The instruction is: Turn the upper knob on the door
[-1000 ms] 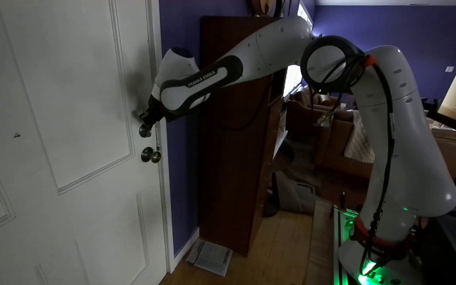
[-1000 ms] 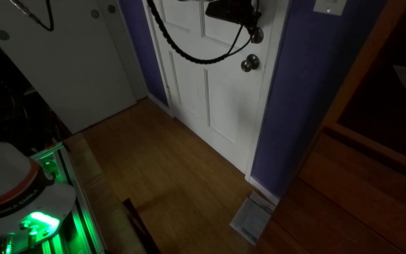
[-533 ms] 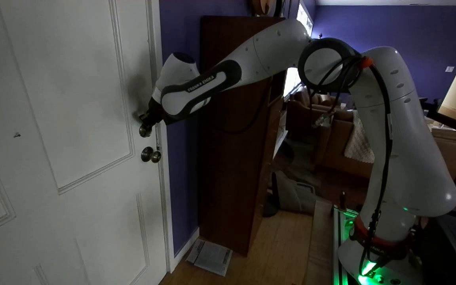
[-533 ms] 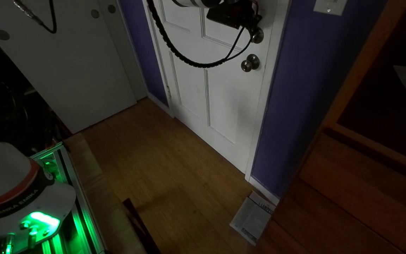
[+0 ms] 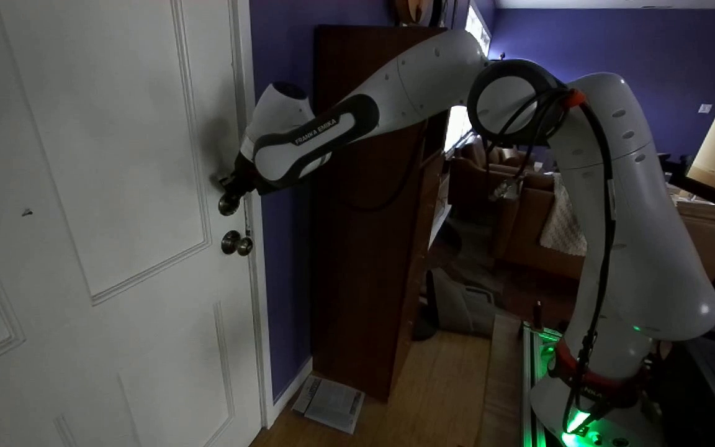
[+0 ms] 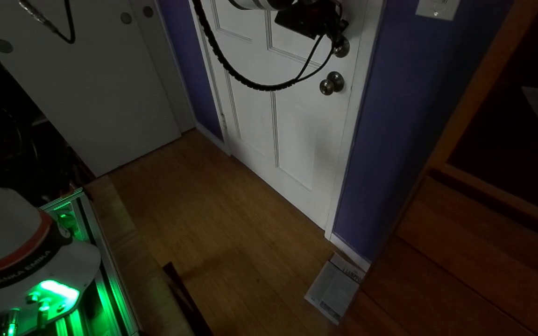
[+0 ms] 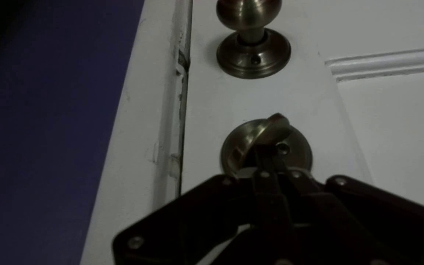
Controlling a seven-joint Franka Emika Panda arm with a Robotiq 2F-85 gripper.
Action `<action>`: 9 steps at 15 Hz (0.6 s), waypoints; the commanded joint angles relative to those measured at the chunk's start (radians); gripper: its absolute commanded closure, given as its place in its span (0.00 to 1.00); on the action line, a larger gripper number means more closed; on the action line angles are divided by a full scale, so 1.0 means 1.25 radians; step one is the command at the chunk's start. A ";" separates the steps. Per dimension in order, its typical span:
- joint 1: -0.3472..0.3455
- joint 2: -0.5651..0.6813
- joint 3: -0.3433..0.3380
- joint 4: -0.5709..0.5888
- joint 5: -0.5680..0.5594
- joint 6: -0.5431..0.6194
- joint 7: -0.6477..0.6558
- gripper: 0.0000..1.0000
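Note:
The upper knob (image 7: 296,158) is a round brass-toned plate with a slanted turn piece (image 7: 271,132) on the white panelled door (image 7: 399,121). It also shows in both exterior views (image 5: 228,205) (image 6: 342,47), partly behind the gripper there. My gripper (image 7: 267,149) reaches the knob from the bottom of the wrist view, which looks upside down. Its fingers are together, with the tips against or very close to the lower right side of the slanted turn piece. The turn piece does not appear between them. Exact contact is too dark to tell.
The larger round door knob (image 5: 244,246) sits below the upper knob; in the wrist view it appears above (image 7: 248,14). The door frame and purple wall (image 6: 404,116) stand beside the knobs. A dark brown cabinet (image 5: 364,248) stands near the arm. A newspaper (image 5: 331,403) lies on the floor.
From one second to half a second ago the arm and wrist have sunk slightly at the upper knob. Since then the gripper has shifted only a little. The door has not moved.

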 commanded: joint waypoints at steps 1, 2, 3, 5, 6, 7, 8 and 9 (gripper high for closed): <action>-0.022 -0.096 0.038 -0.087 0.017 -0.033 -0.068 1.00; -0.031 -0.132 0.057 -0.115 0.025 -0.058 -0.103 0.74; -0.049 -0.174 0.086 -0.150 0.048 -0.100 -0.151 0.72; -0.078 -0.247 0.130 -0.201 0.119 -0.179 -0.227 0.60; -0.084 -0.283 0.140 -0.226 0.156 -0.227 -0.250 0.51; -0.076 -0.319 0.130 -0.246 0.160 -0.296 -0.249 0.44; -0.068 -0.357 0.117 -0.275 0.151 -0.347 -0.241 0.37; -0.063 -0.393 0.106 -0.299 0.136 -0.399 -0.228 0.29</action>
